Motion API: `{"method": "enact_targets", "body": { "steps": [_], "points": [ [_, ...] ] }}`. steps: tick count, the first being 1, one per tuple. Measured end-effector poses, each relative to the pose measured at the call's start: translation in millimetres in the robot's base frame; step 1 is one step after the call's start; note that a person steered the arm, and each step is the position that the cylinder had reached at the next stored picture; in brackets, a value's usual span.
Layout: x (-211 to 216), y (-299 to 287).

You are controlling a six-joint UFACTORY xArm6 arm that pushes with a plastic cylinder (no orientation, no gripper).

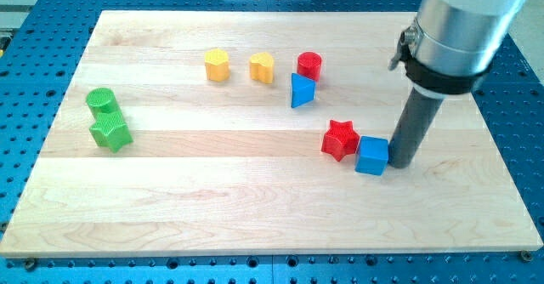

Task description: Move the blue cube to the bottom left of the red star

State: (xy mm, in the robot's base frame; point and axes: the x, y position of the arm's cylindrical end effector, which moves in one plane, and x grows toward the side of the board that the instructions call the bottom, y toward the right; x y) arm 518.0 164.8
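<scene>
The blue cube (371, 156) is being seen on the wooden table (212, 199), right of centre in the view, and it is being touched on its left side by the red star (339, 139), which is lying slightly higher in the view. The cube is thus being placed at the star's lower right, not its lower left. My tip (399, 163) is being pressed against the cube's right face, or is being held just beside it; the contact is hard to confirm, since the rod's dark end is merging with its shadow. No fingers are being carried by this arm, so no holding state is being shown; only the straight rod is being presented below the large silver housing at the view's top right.

Above the star, a blue triangular block (301, 90) is being seen just beneath a red cylinder (309, 65), the two nearly touching. To their left, two yellow blocks (262, 66) (218, 65) are being seen side by side, well apart from the cube. Far toward the view's left, a green cylinder (101, 101) is being seen touching a green star-like block (110, 133) below it.
</scene>
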Motion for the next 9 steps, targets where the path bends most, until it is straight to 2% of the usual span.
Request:
{"method": "enact_targets", "body": {
  "steps": [1, 6, 7, 8, 9],
  "points": [
    [13, -4],
    [11, -47],
    [3, -15],
    [-23, 1],
    [-25, -37]
  ]
}}
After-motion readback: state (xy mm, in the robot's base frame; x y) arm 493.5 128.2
